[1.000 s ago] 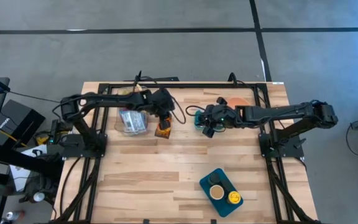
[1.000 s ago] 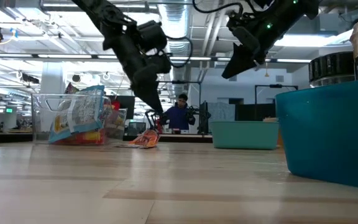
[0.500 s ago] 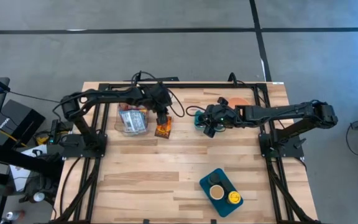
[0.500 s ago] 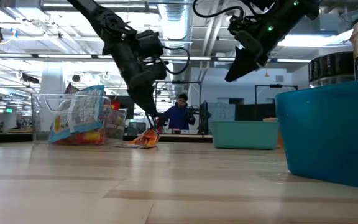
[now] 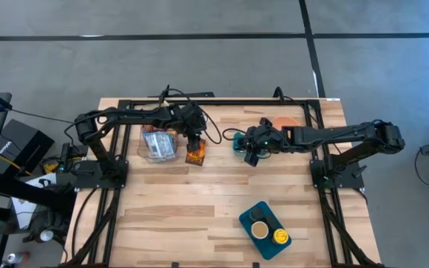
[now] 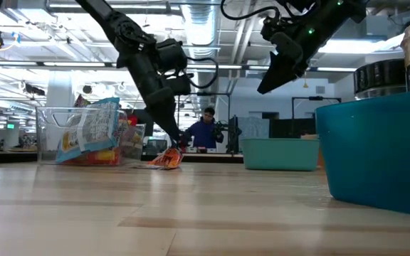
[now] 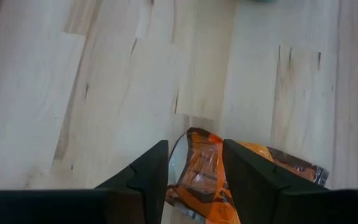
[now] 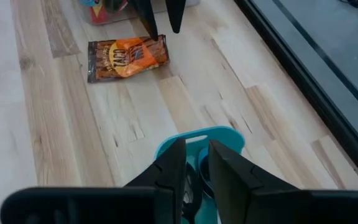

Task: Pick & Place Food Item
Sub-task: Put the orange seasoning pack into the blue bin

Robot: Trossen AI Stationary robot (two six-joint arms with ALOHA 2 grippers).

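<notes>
Clear bin: stands near the far left corner of the surface, holding packaged items. Not touched.

Left tool: poised at the bin's right side, directly over the orange snack packet. In the left wrist view its two fingers stand spread, one on each side of the packet's end, with the right finger overlapping the packet; nothing is pinched. The packet lies flat on the surface, just right of the bin, toward the far edge. In the low view its near end looks slightly raised, but whether that is only a crumpled seam cannot be told.

Right tool: hangs above the surface to the right of the packet, over a small teal container. Its fingers sit close together with a narrow slit between them in the right wrist view; nothing is visibly held.

Blue tray: near the right part of the near edge, carrying a dark round item and a yellow one. Well apart from the packet.

Judgement: the step in hand appears to be release or re-grip of the packet. To do it well, the left tool should keep the packet centred between its fingers, move straight up or down without dragging the wrapper sideways, and steer clear of the bin wall.
</notes>
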